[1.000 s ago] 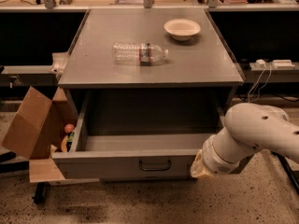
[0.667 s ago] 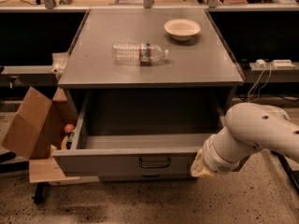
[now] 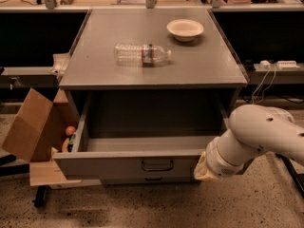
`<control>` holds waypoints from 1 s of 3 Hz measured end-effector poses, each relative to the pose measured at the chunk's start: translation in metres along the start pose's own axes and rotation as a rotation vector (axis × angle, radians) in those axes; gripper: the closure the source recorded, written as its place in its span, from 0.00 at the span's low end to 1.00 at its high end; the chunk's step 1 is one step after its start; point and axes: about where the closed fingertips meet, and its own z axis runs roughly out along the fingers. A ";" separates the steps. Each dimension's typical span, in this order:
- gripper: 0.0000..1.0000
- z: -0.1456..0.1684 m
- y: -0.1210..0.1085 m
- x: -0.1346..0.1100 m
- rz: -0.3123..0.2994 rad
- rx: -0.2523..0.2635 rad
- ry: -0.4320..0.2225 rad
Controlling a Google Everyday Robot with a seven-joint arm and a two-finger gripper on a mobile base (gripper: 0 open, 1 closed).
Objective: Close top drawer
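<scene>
A speckled dark terrazzo floor [image 3: 142, 208] is spreading out in front of the square grey metal cabinet [image 3: 95, 61]. Behind the cabinet a long pale workbench [image 3: 109, 1] is running across the room, the space beneath it lying in deep shadow. Left of the cabinet an open brown cardboard box [image 3: 28, 132] is tilting outward. Right of the cabinet a white power strip [image 3: 287, 64] is sitting on a grey ledge [image 3: 273, 72], thin cables [image 3: 259, 87] hanging below. The gripper [image 3: 203, 167] is sitting at the cabinet's lower right front.
</scene>
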 end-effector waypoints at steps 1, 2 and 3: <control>0.19 0.000 0.000 0.000 0.000 0.000 0.000; 0.00 0.000 0.000 0.000 0.000 0.000 0.000; 0.01 0.000 -0.002 0.000 0.000 0.003 0.003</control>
